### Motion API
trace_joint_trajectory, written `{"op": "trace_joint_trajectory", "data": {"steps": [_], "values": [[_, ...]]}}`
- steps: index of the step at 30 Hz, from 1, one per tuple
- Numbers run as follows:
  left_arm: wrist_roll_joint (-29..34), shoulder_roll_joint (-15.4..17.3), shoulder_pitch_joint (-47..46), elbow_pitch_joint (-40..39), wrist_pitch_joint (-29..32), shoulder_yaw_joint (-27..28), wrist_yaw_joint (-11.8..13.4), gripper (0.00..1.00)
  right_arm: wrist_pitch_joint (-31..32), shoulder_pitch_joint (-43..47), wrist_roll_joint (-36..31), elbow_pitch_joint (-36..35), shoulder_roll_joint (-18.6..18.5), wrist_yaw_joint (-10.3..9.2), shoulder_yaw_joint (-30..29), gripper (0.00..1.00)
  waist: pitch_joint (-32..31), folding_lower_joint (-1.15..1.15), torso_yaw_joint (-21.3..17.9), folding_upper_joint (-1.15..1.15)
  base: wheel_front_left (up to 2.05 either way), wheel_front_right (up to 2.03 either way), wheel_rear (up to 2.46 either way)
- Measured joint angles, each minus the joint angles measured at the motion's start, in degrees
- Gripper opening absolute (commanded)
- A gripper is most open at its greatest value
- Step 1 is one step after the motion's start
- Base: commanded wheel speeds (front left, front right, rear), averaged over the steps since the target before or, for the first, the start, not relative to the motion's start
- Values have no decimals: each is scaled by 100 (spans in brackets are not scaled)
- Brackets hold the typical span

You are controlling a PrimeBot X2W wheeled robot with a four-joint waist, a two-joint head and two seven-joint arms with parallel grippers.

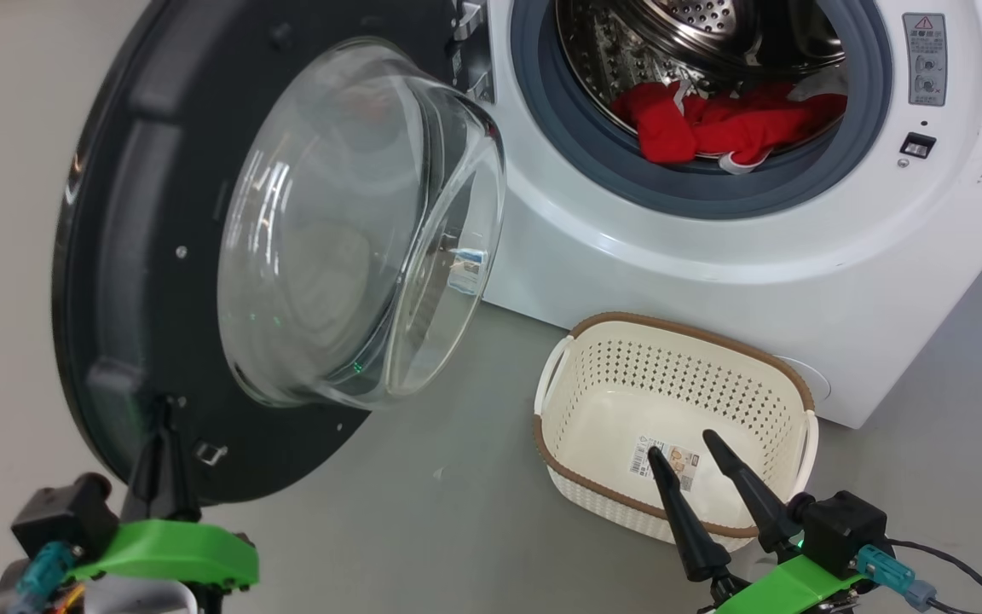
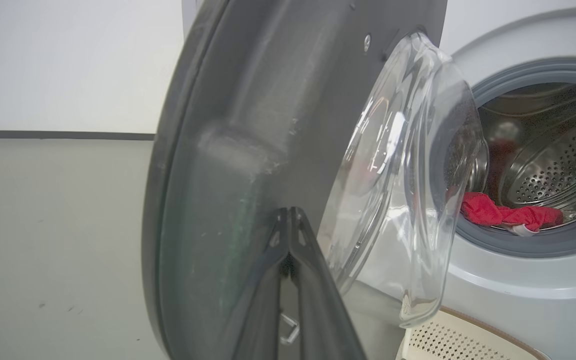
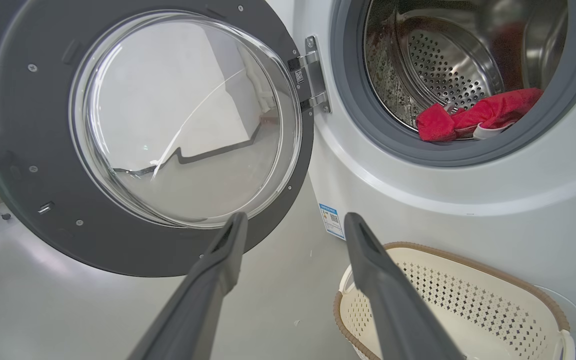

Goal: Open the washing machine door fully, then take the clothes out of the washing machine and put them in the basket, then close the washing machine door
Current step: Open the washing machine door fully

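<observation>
Grey smooth floor (image 1: pixel 457 529) spreads before the big white front-loading washing machine (image 1: pixel 713 281), and on it, close to the machine's front and below its opening, stands the small cream-white perforated plastic basket with a brown rim (image 1: pixel 678 328), holding no garment yet. We see the bright red soft clothes (image 1: pixel 713 124) lying in the steel drum (image 1: pixel 619 51). The large round door with the glossy black rim (image 1: pixel 141 213) is swung out to the left, and we judge that it can go further back. Our left gripper (image 1: pixel 165 422) has its two fingers pressed together with nothing between them, and the tips seem to lean on the inner face of the rim, low and far from the hinge (image 3: pixel 313 75). To do this step well, we should push there slowly, follow the arc of the door, and keep the tips off the bulging clear glass bowl (image 1: pixel 355 230), where they may slip. Our right gripper (image 1: pixel 683 445) hangs spread wide above the basket, grasping nothing; it should wait there, away from the door.
</observation>
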Motion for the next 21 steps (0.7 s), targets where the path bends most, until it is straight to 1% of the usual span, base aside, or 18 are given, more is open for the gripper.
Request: {"op": "trace_joint_trajectory", "data": {"steps": [9, 13, 21], "values": [[-136, 23, -367, 502, -160, 234, -12, 0, 0, -64, -92, 38, -1, 0, -25, 100, 103, 0, 6, 0, 0, 0, 0], [-148, 22, -531, 695, -205, 297, -14, 0, 0, -98, -236, 44, -2, 0, -43, 100, 163, 0, 26, 0, 0, 0, 0], [-146, 31, -837, 1105, -250, 468, -85, 0, 0, -99, -283, 48, -2, 0, -42, 100, 232, 0, 51, 0, 0, 0, 0]]}}
